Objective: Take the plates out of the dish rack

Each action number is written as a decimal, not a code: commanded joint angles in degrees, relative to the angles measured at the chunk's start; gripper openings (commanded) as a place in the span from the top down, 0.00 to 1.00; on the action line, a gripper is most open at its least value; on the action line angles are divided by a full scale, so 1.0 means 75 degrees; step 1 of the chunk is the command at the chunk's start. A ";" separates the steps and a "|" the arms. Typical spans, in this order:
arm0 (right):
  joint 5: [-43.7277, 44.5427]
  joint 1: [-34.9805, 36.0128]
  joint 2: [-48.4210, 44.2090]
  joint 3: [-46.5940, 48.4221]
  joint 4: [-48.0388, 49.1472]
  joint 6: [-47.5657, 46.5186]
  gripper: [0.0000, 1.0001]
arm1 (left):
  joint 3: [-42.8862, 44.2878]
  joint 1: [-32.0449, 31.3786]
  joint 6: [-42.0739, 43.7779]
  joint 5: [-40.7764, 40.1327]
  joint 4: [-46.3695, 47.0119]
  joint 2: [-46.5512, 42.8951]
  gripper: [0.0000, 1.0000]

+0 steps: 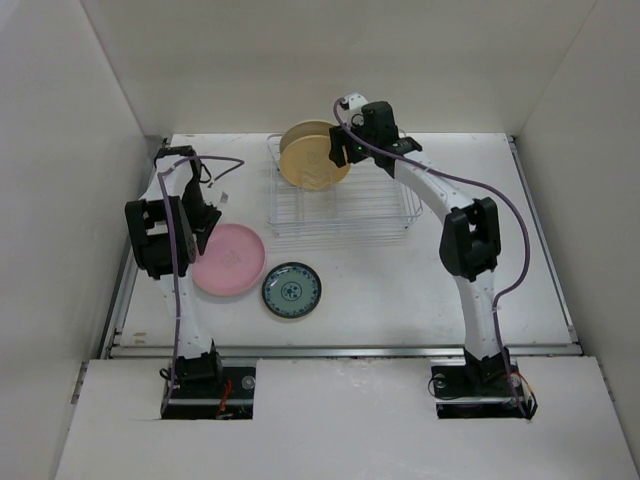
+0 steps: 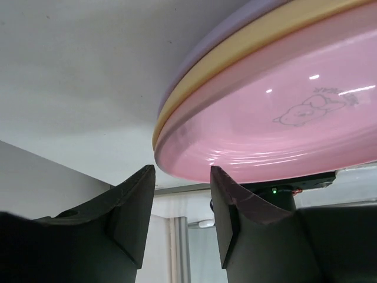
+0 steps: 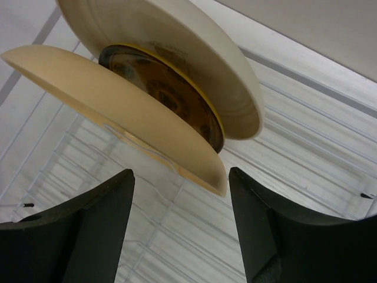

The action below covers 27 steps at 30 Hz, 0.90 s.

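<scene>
Both arm bases, left and right, sit at the near edge of the table.

Next out, the teal plate lies flat on the table, pattern up. Just to its left is the pink plate, also flat. The left wrist view shows the pink plate topping a stack, with a yellow plate directly under it and a lavender plate under that, rims aligned.

The left gripper is at the left rim of this stack. Seen from its wrist, the left gripper stands at moderate spread. Its fingers are empty, and the pink rim lies just beyond the tips. No contact is seen.

Farther back, the rack stands right of centre toward the rear. Its front and right portions are bare wire. Three plates stand on edge in its rear left part. The right wrist view shows, nearest first, a tan plate, an amber plate and a cream plate, close together and tilted. Rack wires run below them.

The right gripper hangs just right of these plates, above the rack. Seen from its wrist, the right gripper is spread wide. Its fingers are empty, and the tan rim shows in line with the gap, beyond the tips. The fingers touch nothing.
</scene>
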 commanded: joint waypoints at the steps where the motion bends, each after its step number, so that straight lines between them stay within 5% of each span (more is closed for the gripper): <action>1: 0.0531 0.0125 0.0118 0.0437 0.0553 -0.0076 0.30 | 0.0360 -0.0014 -0.0110 -0.0092 -0.2082 -0.0099 0.60; 6: 0.1434 0.0289 0.0387 0.0565 0.1022 -0.0076 0.34 | 0.0804 -0.0014 -0.0402 -0.0162 -0.2082 -0.0251 0.60; 14: 0.1657 0.0358 0.0096 0.0192 0.1093 -0.0157 0.89 | 0.3019 -0.0692 -0.0731 0.0341 -0.2082 -0.0544 0.53; 19: 0.2548 0.0441 -0.0268 -0.0454 0.1643 -0.0672 1.00 | 0.3924 -0.1092 -0.1211 0.0962 -0.1812 -0.0240 0.53; 27: 0.3145 0.0582 -0.0971 -0.0594 0.1995 -0.1189 1.00 | 0.4006 -0.1280 -0.1716 0.1138 -0.1414 -0.0064 0.54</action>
